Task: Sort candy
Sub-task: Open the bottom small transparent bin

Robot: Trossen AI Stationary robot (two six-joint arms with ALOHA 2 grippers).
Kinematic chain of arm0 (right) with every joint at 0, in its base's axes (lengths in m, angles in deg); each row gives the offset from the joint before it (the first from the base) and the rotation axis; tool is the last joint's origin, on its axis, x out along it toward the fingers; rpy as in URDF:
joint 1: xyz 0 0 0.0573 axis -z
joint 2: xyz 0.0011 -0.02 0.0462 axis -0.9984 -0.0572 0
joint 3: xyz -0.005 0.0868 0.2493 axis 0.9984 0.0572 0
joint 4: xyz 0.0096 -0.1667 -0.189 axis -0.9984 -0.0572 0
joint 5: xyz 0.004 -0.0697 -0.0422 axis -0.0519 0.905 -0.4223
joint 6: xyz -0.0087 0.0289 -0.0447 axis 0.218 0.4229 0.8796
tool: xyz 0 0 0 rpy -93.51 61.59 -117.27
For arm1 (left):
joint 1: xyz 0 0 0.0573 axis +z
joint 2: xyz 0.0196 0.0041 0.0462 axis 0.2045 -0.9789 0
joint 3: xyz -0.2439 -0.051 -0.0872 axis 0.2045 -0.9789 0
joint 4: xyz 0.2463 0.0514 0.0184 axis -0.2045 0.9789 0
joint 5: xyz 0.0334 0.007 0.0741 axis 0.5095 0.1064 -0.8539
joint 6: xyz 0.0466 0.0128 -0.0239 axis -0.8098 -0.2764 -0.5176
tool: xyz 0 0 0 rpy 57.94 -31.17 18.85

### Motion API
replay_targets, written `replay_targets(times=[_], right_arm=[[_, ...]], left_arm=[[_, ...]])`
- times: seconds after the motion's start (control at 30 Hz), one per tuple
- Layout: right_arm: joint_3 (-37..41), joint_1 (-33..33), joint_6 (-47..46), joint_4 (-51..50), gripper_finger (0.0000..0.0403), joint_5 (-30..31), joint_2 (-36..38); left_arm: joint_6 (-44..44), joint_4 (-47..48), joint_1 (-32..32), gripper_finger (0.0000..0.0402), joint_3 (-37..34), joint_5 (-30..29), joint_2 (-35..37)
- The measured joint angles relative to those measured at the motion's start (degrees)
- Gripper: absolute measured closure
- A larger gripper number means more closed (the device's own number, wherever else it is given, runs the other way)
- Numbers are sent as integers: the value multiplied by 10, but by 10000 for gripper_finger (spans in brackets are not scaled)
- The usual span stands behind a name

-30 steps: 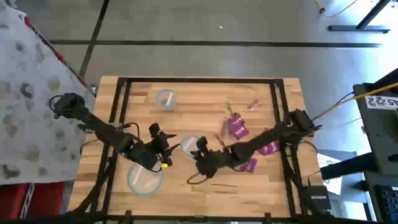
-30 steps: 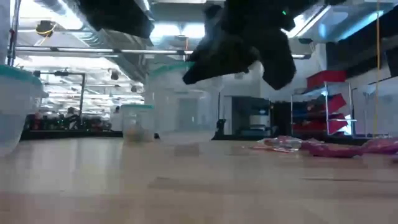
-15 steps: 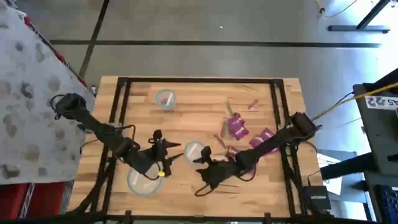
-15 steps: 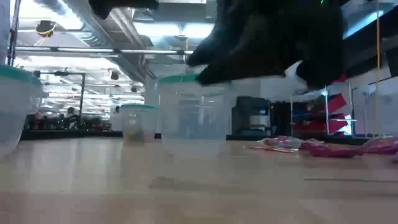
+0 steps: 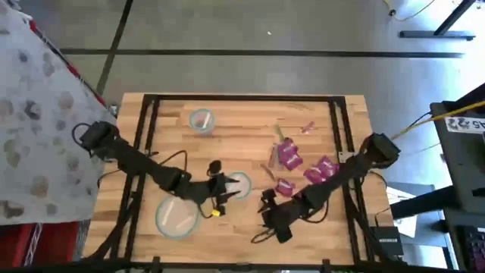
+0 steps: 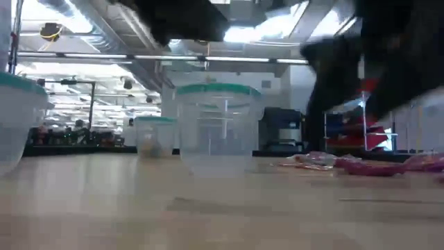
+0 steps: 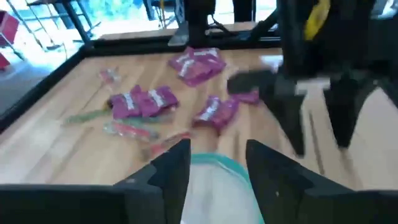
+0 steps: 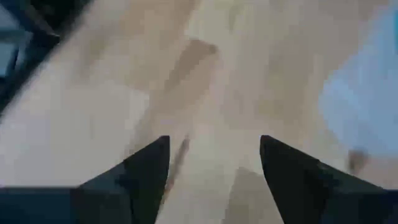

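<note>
Three clear bowls with teal rims stand on the wooden table: a far one (image 5: 201,120), a middle one (image 5: 239,184) and a near-left one (image 5: 176,216). The candy lies on the right half: magenta packets (image 5: 286,155) (image 7: 142,101) and thin pink and greenish pieces (image 5: 307,127). My left gripper (image 5: 224,189) is open at the middle bowl's left side, with the bowl's teal rim (image 7: 214,163) showing between its fingers. My right gripper (image 5: 267,213) is open over bare wood, near-right of that bowl (image 8: 367,106), with nothing between its fingers. My left gripper reaches the middle bowl from the table's left, slanting down, its fingers (image 7: 171,168) standing apart over the bowl's left rim. Whether they touch the rim I cannot tell. The bowl stands upright on the table.
A black frame (image 5: 242,98) runs around the tabletop. My right arm (image 7: 311,93) stands to the right of the middle bowl, on the near side of the candy. Bare wood lies along the near edge (image 5: 227,239).
My left gripper has moved toward the table's right edge, up to the middle bowl. My right gripper has drawn off from that bowl toward the near edge and the right, turning as it went. The bowl, seen higher in the low view a second ago, now stands on the table.
</note>
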Motion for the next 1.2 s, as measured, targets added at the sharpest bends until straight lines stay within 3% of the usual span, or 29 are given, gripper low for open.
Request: replay_targets(times=[0.17,0.33,0.53,0.9,1.1,1.2], right_arm=[[109,53,-70,256,169,1,0],[138,99,-89,325,169,-44,1],[139,121,-78,335,169,-89,1],[140,122,-81,370,169,-182,0],[134,113,-67,434,169,-291,4],[136,103,-66,415,169,-303,0]], left_arm=[[28,47,56,268,1,137,-15],[27,49,82,269,2,166,-58],[41,36,83,269,3,163,-93],[104,6,72,281,6,86,-138],[110,3,73,291,6,79,-139],[110,3,73,293,6,78,-139]])
